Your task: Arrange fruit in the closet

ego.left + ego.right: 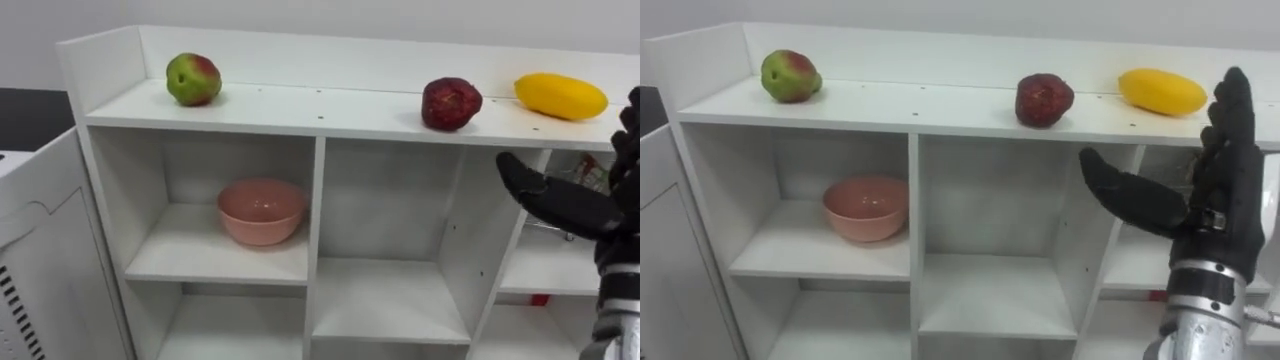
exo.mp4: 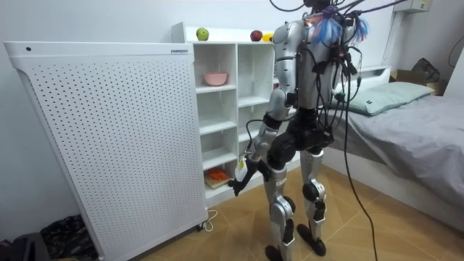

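The room had a pale wall, a wooden floor and a grey-covered bed (image 2: pixel 413 123) along the room view's right. A tall white perforated panel (image 2: pixel 109 138) stood at the room view's left, and just behind it a white open shelf unit (image 2: pixel 233 94). The robot stood upright close in front of those shelves, facing them. Its left hand (image 2: pixel 239 180) hung low by its thigh, too small there for me to tell how it was held.

From the head camera, three fruits lay well apart on the unit's top board: a green-and-red apple (image 1: pixel 194 79) at the left end, a dark red wrinkled fruit (image 1: pixel 451 103) right of the middle, and a long yellow mango-shaped fruit (image 1: pixel 561 96) near the right end. A round pink bowl (image 1: pixel 262 211) sat in the upper left compartment. The black right hand (image 1: pixel 1225 190) was raised before the right-hand compartments, spread flat with fingers pointing up and thumb stretched leftward, holding nothing. Its fingertips reached the level of the yellow fruit, just right of it; the red fruit lay up and to its left.
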